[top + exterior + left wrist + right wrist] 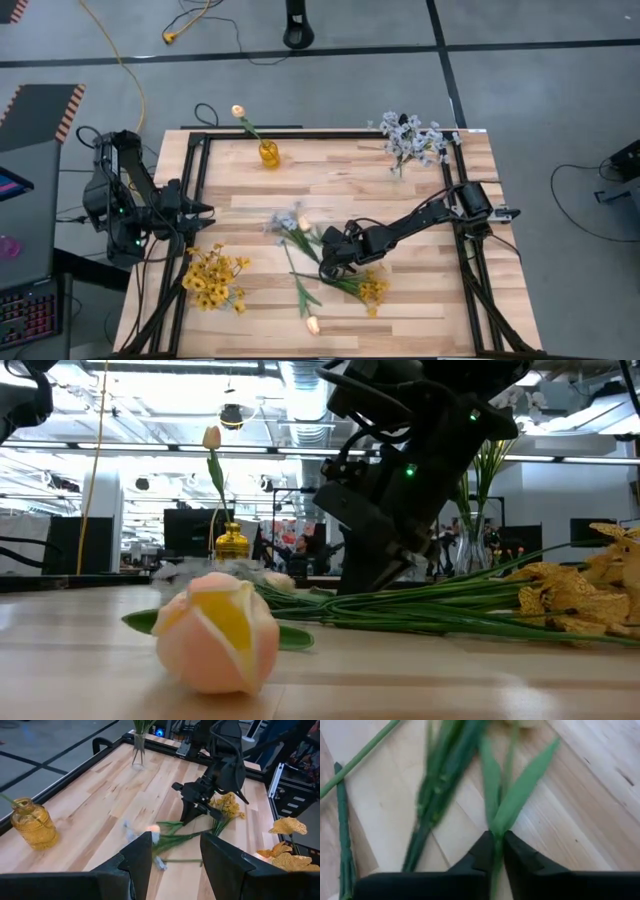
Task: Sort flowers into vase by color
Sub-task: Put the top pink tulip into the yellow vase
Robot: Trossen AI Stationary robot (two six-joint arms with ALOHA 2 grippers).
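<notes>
Right wrist view, right gripper (496, 851) pinching green stem (496, 865), blossom cut off

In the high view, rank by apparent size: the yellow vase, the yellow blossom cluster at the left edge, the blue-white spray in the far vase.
1. Blue-white spray and yellow blossom cluster: look alike, unranked.
2. Yellow vase: clearly smallest.
</notes>
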